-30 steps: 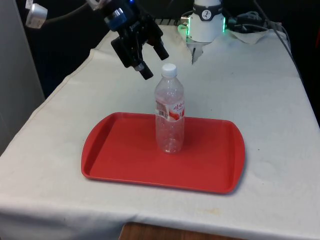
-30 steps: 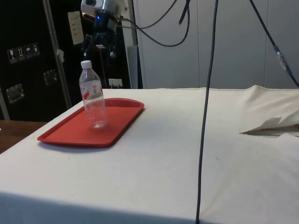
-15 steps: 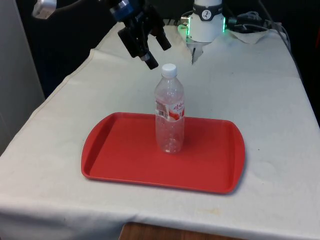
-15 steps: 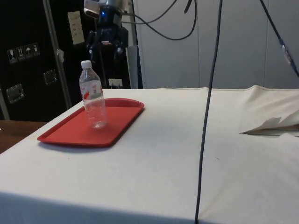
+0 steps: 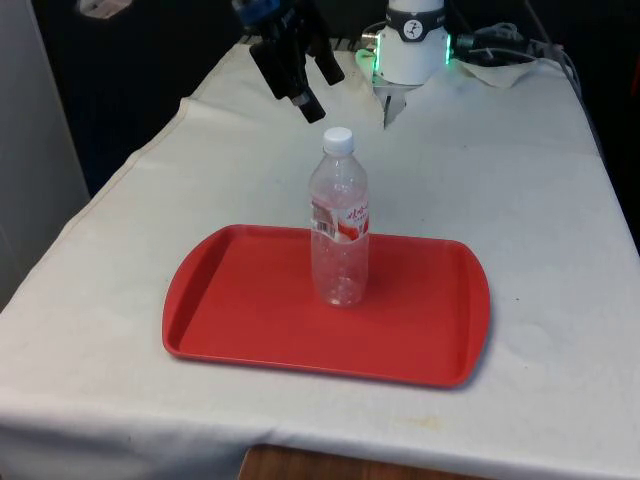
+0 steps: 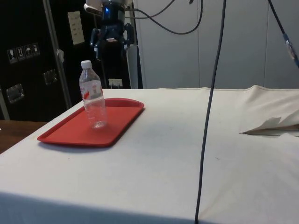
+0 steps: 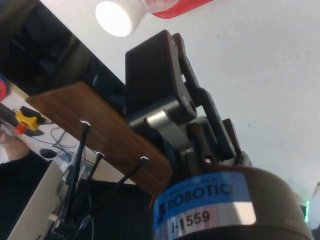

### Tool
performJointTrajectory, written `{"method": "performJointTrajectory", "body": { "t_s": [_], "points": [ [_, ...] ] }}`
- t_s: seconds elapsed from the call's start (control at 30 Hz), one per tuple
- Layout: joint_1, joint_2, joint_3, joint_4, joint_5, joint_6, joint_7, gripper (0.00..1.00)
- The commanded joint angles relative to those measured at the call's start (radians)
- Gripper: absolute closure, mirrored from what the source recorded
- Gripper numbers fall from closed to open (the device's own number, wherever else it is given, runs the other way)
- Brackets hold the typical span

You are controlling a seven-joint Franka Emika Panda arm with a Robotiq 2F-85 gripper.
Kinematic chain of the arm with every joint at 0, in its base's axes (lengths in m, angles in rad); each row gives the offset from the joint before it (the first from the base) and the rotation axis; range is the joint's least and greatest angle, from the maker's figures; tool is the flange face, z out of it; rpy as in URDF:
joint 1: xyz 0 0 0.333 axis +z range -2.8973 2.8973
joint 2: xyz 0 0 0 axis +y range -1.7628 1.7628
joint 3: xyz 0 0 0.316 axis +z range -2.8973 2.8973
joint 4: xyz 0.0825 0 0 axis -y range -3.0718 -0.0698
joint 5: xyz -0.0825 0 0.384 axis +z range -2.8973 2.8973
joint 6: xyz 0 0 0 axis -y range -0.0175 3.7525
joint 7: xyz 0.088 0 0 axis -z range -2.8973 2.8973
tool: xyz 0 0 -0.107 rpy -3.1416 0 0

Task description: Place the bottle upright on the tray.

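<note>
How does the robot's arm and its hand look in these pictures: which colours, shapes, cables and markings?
The hand is black, with two blocky fingers joined to grey metal links. Its round body carries a blue band with the dark marking "ROBOTIQ" and a silver plate reading "I-1559". Dark cables run from the wrist. The arm's base at the table's far end is white, with a green glow at its sides.
</note>
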Motion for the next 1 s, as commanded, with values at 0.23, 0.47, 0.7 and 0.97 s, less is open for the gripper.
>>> {"method": "performJointTrajectory", "body": {
  "t_s": [0.23, 0.47, 0.7, 0.97],
  "points": [
    [0.019, -0.021, -0.005, -0.015, -0.075, 0.000, 0.001, 0.00],
    [0.024, -0.023, -0.004, -0.011, -0.118, -0.007, 0.003, 0.00],
    [0.030, -0.025, -0.004, -0.007, -0.170, -0.011, 0.004, 0.00],
    [0.039, -0.040, -0.001, -0.011, -0.225, -0.015, 0.005, 0.00]
  ]
}}
